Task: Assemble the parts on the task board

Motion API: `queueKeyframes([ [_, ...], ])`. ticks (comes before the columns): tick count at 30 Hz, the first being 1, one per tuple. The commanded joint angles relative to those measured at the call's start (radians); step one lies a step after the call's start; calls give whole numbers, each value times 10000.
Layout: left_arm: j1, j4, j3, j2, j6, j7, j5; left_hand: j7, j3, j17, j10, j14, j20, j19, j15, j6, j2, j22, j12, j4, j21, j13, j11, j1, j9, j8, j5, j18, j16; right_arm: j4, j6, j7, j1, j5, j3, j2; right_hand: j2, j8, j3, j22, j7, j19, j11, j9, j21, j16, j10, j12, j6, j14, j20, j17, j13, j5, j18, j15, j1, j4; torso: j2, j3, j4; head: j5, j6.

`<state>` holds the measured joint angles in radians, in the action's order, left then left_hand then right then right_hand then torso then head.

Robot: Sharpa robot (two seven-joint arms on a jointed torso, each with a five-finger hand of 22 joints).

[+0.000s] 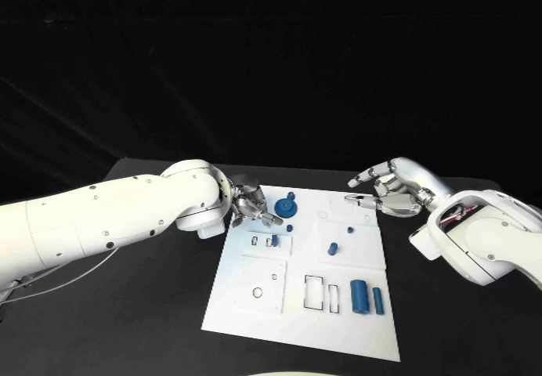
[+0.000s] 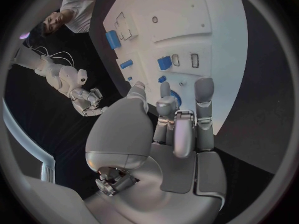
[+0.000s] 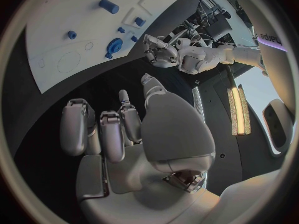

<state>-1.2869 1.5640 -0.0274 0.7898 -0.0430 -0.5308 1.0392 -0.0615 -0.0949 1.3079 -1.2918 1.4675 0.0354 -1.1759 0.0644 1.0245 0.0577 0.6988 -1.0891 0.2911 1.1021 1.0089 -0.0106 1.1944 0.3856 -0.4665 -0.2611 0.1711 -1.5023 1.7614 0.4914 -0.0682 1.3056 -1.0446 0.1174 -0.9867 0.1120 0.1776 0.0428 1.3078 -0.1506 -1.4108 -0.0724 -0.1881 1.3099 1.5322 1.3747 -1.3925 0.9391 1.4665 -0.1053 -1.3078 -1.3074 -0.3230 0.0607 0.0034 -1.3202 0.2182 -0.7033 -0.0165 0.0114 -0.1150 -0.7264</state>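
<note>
White flat task board (image 1: 296, 313), blue round gear (image 1: 286, 207), cylindrical parts (image 1: 359, 296).

place: robotics lab | evidence: black table (image 1: 135, 313), white task board (image 1: 260, 313), equipment rack (image 3: 215, 15)

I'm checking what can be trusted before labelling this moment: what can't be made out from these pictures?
- Whether the left hand touches the round blue part: in the head view they sit close together, and in the left wrist view the fingers cover most of it.
- The small blue parts on the task board: too small to tell whether they are seated or lying loose.
- The right hand palm: turned away in the head view.
</note>
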Motion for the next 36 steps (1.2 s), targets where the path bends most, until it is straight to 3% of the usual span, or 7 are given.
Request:
queueKeyframes([
  [1, -17, -82, -17, -152, -304, -1112, 294, 23, -4, 1700, -84, 779, 0, -112, 54, -87, -109, 110, -92, 29, 94, 65, -9, -86, 32, -54, 0, -188, -91, -28, 133, 121, 1, -19, -1, 13, -75, 65, -72, 546, 24, 75, 56, 14, -83, -62, -8, 50, 15, 800, 28, -1721, -384, -70, 81, -84, -1, -12, -21, 8, -1, 1, -40],
  [23, -8, -341, -40, -700, -968, -1629, 442, 11, -98, 1797, -21, 805, 4, -137, 43, -181, -199, 330, -57, 29, 282, 29, 3, -283, 140, -122, 3, -216, -157, -94, 501, 203, -6, -11, 0, 80, -93, 147, -210, 204, 2, 348, 39, 54, -583, -239, -435, 448, -156, 718, 31, -1417, 76, -342, 187, -79, 66, 134, -30, -2, 10, -71, -167],
  [32, 10, -506, -64, -951, -1184, -1650, 436, 5, -105, 1860, -11, 821, 8, -147, 37, -220, -234, 404, -62, 21, 338, 39, 9, -298, 160, -126, -2, -227, -198, -117, 477, 174, -14, -11, 0, 89, -95, 153, -216, 195, 2, 354, 39, 55, -597, -243, -434, 447, -158, 716, 31, -1409, 75, -352, 190, -79, 71, 143, -36, 10, 15, -42, -178],
  [36, 16, -549, -74, -1008, -1209, -1649, 434, 3, -102, 1814, 22, 807, 10, -116, 34, -236, -249, 359, -17, 16, 320, -12, 11, -285, 168, -128, -5, -218, -170, -116, 468, 157, -15, -11, 0, 93, -98, 158, -219, 173, 3, 371, 39, 55, -627, -253, -450, 461, -159, 712, 30, -1392, 93, -355, 197, -79, 71, 147, -38, -2, 17, -23, -195],
])
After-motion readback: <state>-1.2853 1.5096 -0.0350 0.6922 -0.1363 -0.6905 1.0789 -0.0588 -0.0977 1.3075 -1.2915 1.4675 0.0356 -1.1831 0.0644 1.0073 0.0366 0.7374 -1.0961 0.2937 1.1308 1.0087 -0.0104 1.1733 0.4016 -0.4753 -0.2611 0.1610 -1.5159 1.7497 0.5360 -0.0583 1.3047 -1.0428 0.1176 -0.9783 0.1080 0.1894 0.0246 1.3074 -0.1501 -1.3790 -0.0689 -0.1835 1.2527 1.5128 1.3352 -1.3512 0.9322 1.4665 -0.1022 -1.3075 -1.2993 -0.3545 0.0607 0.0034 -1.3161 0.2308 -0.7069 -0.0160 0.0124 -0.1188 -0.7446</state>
